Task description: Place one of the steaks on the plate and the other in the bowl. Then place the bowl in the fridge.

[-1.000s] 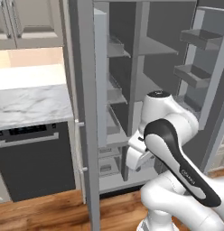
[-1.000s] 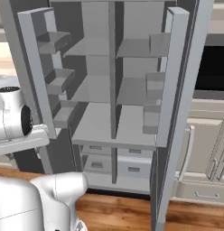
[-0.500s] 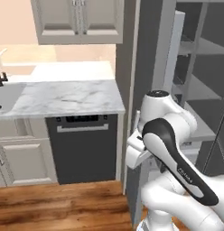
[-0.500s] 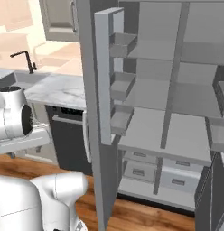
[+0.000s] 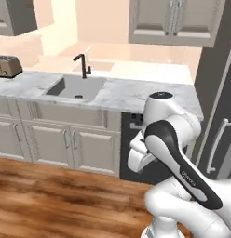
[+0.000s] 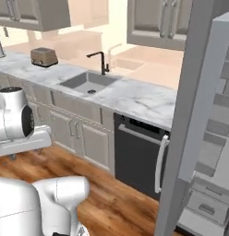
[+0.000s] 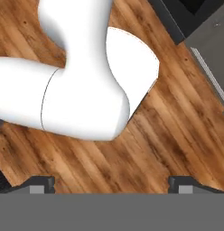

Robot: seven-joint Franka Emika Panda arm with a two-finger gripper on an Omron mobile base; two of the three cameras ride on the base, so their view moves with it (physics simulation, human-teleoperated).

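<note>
The fridge (image 6: pixel 199 115) stands at the right with its door swung open, and grey shelves (image 6: pixel 221 138) and drawers show inside. In the left base view the fridge (image 5: pixel 220 83) rises at the right edge with its slim light handle. My arm (image 5: pixel 168 139) is folded close to the base. In the hand view my gripper (image 7: pixel 111 185) points down at the wooden floor, open, with nothing between its fingertips (image 7: pixel 41 182). The steaks, the plate and the bowl are out of view.
A marble counter (image 5: pixel 117 95) runs to the left of the fridge, with a sink (image 5: pixel 73 87), a black faucet (image 5: pixel 82 65) and a toaster (image 5: pixel 8 66). A black dishwasher (image 6: pixel 137 156) sits under the counter beside the fridge. Wooden floor (image 5: pixel 57 195) lies in front.
Both base views have swung left, away from the open fridge interior toward the counter and sink, so the base has turned. The arm keeps its folded pose and the gripper stays open.
</note>
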